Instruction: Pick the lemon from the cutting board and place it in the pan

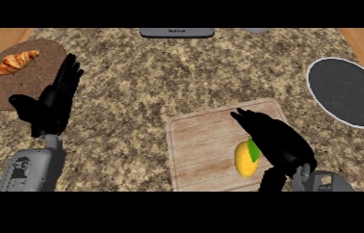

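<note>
Lemon [246, 163] lies on cutting board [206, 150]; right hand [277, 143] just beside it, fingers straight, holding nothing; left hand [53, 102] open, resting.

You have only one view, the head cam. It looks steeply down on the counter [142, 83] from above the robot, facing fwd, away from the body. Both forearms enter from the lower edge, so the cam sits just behind and over them. It is near enough that the right hand [274, 140] and the cutting board [199, 145] under it fill the lower right, w/ the pan [340, 90] cut by the frame edge beyond and to the right of that hand. The left hand [53, 102] shows at the left side. No 2nd view, so nothing is shared.
</note>
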`<state>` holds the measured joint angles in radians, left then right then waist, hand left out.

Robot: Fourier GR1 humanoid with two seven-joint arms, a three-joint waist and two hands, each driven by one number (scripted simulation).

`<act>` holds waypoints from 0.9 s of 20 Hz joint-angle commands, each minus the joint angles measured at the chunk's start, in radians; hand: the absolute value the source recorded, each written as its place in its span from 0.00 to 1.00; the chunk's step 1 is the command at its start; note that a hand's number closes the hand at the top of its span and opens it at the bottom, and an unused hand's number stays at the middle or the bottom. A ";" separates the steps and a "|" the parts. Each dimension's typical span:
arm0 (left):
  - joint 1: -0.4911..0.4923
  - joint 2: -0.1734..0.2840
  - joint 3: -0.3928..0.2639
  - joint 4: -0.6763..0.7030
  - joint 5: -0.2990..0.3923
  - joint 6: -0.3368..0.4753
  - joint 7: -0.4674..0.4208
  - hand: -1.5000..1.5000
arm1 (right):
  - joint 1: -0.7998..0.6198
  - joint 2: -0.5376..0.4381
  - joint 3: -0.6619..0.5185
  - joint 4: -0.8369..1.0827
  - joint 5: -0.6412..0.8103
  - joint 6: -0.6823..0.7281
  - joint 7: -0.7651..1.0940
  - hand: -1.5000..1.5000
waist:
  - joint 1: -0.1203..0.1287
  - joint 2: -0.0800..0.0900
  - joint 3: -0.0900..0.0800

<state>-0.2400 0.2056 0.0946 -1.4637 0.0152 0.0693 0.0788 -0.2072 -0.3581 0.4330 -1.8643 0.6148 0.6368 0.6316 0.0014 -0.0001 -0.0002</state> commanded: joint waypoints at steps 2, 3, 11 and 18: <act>-0.033 -0.013 0.006 0.065 -0.028 0.010 -0.034 0.50 | -0.011 -0.004 -0.018 0.124 0.089 -0.024 -0.131 0.00 | -0.001 0.001 0.000; 0.016 -0.034 -0.013 0.011 -0.027 0.010 -0.023 0.50 | 0.008 0.042 0.015 0.110 0.124 -0.035 -0.088 0.00 | 0.000 0.000 0.000; 0.005 -0.043 -0.005 -0.009 -0.029 0.010 0.018 0.50 | 0.018 0.054 -0.039 0.110 0.136 0.082 -0.113 0.00 | -0.002 -0.001 0.000; 0.030 -0.053 -0.006 0.010 -0.028 -0.009 -0.029 0.50 | 0.080 0.003 0.048 0.204 0.216 -0.051 -0.355 1.00 | -0.002 0.001 0.000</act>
<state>-0.2169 0.1826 0.1046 -1.4832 0.0018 0.0488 0.0838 -0.1538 -0.3114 0.4394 -1.6962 0.7882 0.6466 0.4144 0.0011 -0.0005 -0.0002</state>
